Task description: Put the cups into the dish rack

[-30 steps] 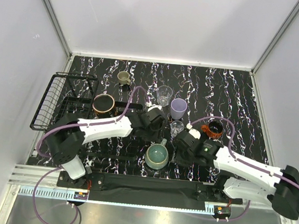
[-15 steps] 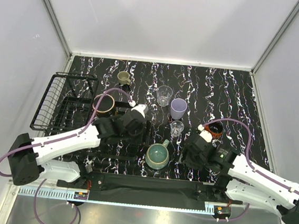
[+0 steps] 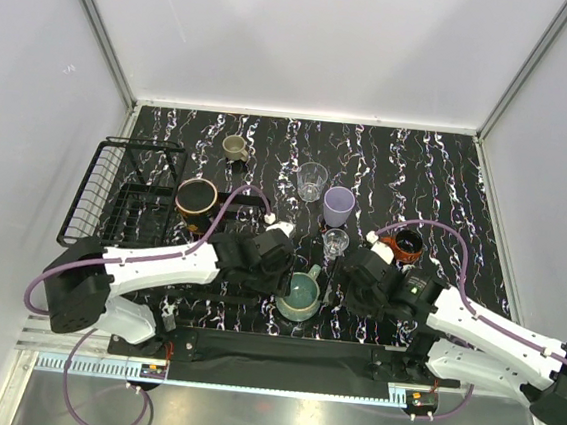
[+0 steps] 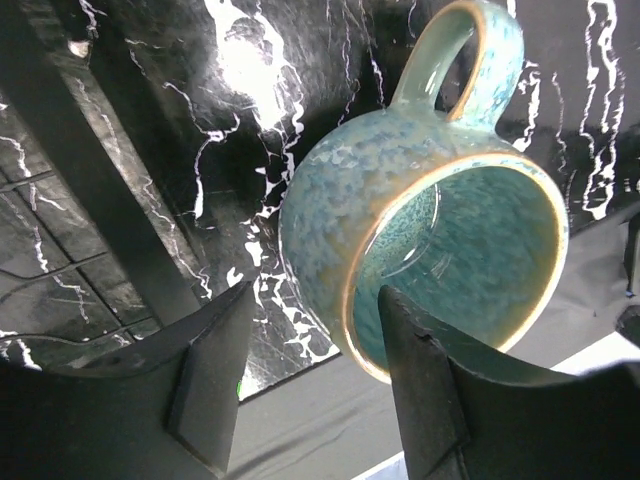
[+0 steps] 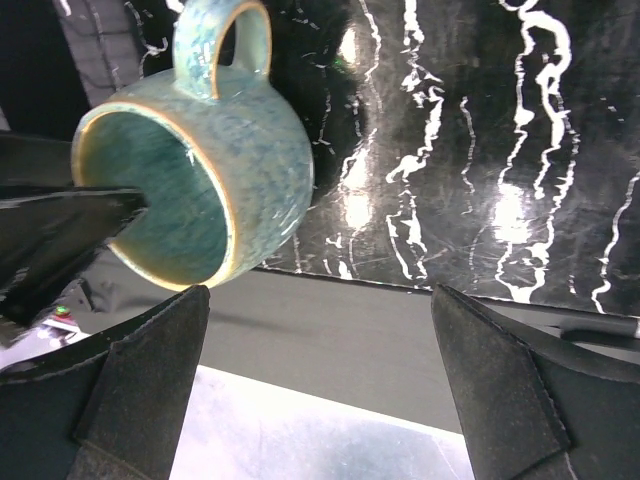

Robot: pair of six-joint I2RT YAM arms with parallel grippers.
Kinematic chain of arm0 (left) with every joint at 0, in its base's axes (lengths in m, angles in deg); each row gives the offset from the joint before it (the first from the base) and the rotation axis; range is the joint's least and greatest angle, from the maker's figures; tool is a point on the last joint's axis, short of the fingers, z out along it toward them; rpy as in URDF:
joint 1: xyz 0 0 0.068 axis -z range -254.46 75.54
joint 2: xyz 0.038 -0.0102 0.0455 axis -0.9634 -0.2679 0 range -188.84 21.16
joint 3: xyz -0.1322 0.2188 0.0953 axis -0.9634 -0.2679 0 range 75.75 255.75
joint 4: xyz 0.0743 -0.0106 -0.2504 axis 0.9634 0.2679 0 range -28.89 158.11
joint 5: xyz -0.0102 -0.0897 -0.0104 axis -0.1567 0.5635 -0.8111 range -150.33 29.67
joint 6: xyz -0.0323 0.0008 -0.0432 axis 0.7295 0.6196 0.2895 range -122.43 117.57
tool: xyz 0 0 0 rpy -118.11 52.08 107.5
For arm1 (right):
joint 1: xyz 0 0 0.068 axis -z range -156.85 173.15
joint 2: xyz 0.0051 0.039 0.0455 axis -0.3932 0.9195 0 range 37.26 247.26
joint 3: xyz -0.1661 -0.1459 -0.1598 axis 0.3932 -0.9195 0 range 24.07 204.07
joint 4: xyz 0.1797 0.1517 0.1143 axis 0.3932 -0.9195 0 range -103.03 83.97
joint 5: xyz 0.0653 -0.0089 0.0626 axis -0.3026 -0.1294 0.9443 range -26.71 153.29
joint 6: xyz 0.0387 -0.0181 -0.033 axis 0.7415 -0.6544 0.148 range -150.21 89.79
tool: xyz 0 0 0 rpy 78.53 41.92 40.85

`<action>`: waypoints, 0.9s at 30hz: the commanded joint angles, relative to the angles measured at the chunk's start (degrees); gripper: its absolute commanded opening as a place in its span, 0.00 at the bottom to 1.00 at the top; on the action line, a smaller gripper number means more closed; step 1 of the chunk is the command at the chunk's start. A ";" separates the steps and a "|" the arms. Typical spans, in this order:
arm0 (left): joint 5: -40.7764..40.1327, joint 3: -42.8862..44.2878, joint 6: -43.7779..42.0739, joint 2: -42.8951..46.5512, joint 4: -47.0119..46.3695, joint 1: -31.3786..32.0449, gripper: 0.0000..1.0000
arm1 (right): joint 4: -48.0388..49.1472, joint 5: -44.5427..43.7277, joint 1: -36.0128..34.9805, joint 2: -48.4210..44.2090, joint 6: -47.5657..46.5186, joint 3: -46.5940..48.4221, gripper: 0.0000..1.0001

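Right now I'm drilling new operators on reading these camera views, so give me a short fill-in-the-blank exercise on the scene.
One finger of the left pincer sits ___ the teal mug.
The right pincer is ___ and holds nothing.
The red cup stands to the ___ of the lavender cup.
Missing words: inside; open; right.

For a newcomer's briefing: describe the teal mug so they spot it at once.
On the black marbled table, go to the middle of the near edge, right of the wire dish rack. The teal mug stands there upright, handle pointing away. It alone is speckled blue-green; its nearest neighbour is a small clear glass.
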 commanded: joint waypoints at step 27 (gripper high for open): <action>-17.29 5.15 -10.49 6.12 -5.61 4.24 0.00 | -6.75 -0.98 -0.40 -6.87 2.45 7.32 1.00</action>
